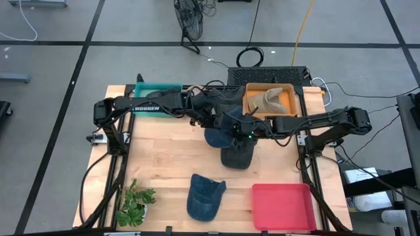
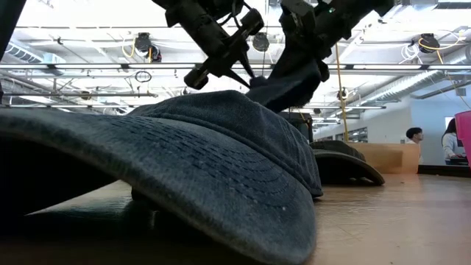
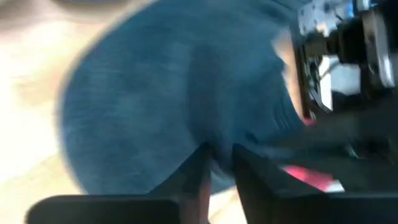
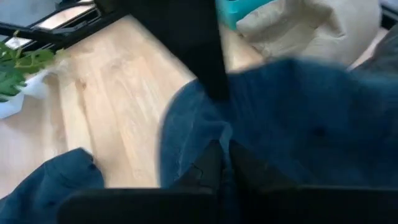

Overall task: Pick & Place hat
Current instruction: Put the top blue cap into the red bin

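Observation:
A blue denim hat (image 1: 222, 136) hangs above the table's middle between my two grippers; in the low view its cloth (image 2: 294, 88) droops under them. My right gripper (image 4: 222, 158) reaches in from the right and is shut on it. My left gripper (image 3: 219, 163) comes from the left. Its fingers stand a narrow gap apart, with the hat's cloth (image 3: 186, 93) at their tips; I cannot tell whether they touch it. A second blue hat (image 1: 205, 198) lies brim-down near the front edge and fills the low view (image 2: 206, 154). My right gripper pinches a fold of the hat's blue cloth (image 4: 202, 134) between its two shut fingers, at the hat's upper edge. It comes slanting down from the table's right. The hat hangs below the fingers with its cloth slack; I cannot tell which part of the hat the fold belongs to.
An orange bin (image 1: 294, 105) holding a tan hat (image 1: 268, 99) stands at the back right, a teal bin (image 1: 157, 88) at the back left. A red tray (image 1: 282, 206) sits front right, a small plant (image 1: 134, 203) front left. A dark cap shape (image 1: 237, 158) lies under the hanging hat.

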Available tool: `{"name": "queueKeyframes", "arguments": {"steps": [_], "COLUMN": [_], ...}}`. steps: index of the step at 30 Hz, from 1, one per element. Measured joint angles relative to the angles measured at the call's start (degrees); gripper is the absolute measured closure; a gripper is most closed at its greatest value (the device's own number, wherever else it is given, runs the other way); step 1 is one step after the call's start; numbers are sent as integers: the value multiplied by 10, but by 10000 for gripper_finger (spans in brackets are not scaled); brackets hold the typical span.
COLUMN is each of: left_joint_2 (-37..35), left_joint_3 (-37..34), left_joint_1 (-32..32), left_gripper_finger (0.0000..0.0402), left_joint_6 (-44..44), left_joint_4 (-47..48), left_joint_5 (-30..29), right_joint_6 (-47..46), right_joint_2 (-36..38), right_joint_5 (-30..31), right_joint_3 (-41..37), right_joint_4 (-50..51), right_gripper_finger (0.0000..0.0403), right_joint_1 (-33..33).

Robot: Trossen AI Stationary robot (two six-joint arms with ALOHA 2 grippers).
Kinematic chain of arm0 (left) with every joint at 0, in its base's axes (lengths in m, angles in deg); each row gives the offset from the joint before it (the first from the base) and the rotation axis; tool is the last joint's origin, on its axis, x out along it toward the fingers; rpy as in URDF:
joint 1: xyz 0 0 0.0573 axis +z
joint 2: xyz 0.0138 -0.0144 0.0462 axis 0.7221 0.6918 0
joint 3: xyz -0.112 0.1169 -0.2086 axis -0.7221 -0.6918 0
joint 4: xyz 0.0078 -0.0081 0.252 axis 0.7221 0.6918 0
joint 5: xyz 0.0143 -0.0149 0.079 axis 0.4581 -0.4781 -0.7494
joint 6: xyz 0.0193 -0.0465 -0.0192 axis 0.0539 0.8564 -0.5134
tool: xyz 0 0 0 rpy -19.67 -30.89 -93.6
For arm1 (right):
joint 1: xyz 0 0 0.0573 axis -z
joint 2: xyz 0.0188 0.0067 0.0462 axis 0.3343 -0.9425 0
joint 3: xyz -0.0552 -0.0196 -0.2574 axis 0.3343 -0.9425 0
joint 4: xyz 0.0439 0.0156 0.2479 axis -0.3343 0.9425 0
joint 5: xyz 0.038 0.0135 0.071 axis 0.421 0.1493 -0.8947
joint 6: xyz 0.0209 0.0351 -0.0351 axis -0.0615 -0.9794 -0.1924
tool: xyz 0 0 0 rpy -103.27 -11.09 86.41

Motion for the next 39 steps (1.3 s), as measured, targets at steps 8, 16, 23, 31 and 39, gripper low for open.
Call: {"name": "queueKeyframes", "arguments": {"steps": [8,16,23,31,39], "left_joint_2": [-33,-105,-172,-228,-246], "left_joint_3": [0,0,0,0,0], "left_joint_1": [18,48,69,74,69], "left_gripper_finger": [259,239,238,238,238], "left_joint_6": [-57,-120,-178,-242,-302], "left_joint_4": [17,30,46,121,187], "left_joint_5": [24,22,32,49,48], "right_joint_6": [-24,-50,-122,-265,-366], "right_joint_2": [45,135,236,292,292], "right_joint_5": [21,28,-56,-46,-61], "right_joint_3": [0,0,0,0,0], "right_joint_4": [51,98,151,248,237], "right_gripper_finger": [402,403,403,403,403], "right_joint_1": [0,-10,-40,-123,-201]}}
